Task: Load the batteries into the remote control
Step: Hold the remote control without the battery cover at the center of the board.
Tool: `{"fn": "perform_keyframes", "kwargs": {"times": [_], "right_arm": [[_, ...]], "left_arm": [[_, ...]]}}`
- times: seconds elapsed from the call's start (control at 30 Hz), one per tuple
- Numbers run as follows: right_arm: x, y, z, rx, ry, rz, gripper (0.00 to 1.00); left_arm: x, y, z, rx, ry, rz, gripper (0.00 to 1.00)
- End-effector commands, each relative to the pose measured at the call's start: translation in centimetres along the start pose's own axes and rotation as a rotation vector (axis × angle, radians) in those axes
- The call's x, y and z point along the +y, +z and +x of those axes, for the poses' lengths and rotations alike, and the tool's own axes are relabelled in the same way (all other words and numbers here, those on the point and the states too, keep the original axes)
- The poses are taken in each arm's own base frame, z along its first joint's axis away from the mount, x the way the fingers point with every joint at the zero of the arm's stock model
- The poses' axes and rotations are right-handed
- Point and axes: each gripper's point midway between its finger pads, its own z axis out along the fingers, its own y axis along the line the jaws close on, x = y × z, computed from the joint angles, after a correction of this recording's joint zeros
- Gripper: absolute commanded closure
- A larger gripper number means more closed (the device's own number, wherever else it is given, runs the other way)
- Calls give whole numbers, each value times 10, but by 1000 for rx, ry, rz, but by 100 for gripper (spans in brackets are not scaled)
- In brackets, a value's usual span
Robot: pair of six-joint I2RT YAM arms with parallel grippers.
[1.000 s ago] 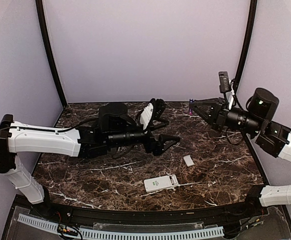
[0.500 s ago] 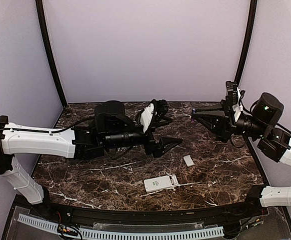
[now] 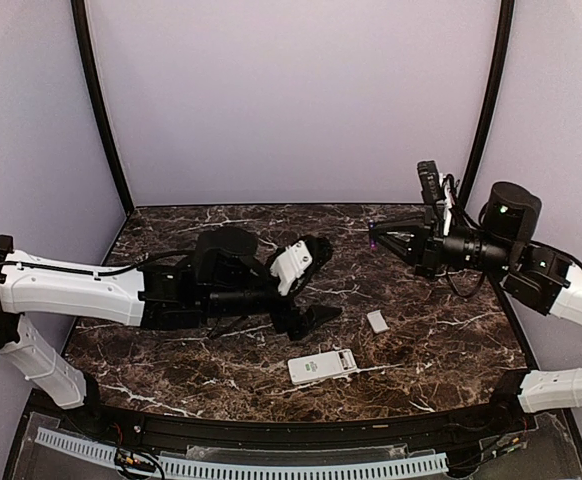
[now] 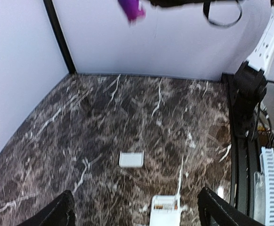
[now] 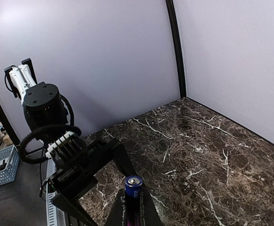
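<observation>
One step in hand: carrying battery (image 5: 133,187), pinched in right gripper (image 3: 381,236), aloft at far right; left gripper (image 3: 319,285) spread wide, empty. Next, probably: lower toward remote control (image 3: 323,366) lying flat near front edge, line up with open bay, press in.

There are two arms and two grippers, the left gripper (image 3: 320,283) and the right gripper (image 3: 378,237). One battery (image 5: 133,189) is in view, a dark blue-purple cylinder between the right gripper's fingers. One remote control (image 3: 323,366), flat and white, lies on the near side of the left gripper. One small white cover piece (image 3: 377,321) lies to the right of the left gripper and nearer than the right gripper. There is one dark marble worktop (image 3: 441,345). One blue basket (image 5: 0,165) sits off the worktop, far left in the right wrist view.
</observation>
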Motion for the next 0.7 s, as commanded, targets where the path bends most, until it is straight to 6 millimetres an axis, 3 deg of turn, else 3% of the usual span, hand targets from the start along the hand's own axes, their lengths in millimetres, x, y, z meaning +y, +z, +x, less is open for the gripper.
{"fn": "perform_keyframes", "kwargs": {"times": [0.0, 0.1, 0.3, 0.67], "right_arm": [[-19, 1, 20, 64, 105, 104, 100], [-25, 2, 40, 103, 147, 126, 100], [-34, 4, 79, 165, 247, 160, 100], [-56, 4, 168, 313, 468, 273, 100]], "left_arm": [[3, -15, 84, 239, -35, -63, 10], [-4, -13, 124, 334, -62, -52, 9], [-19, 0, 175, 470, -26, -12, 9], [-33, 11, 227, 588, 15, 56, 8]]}}
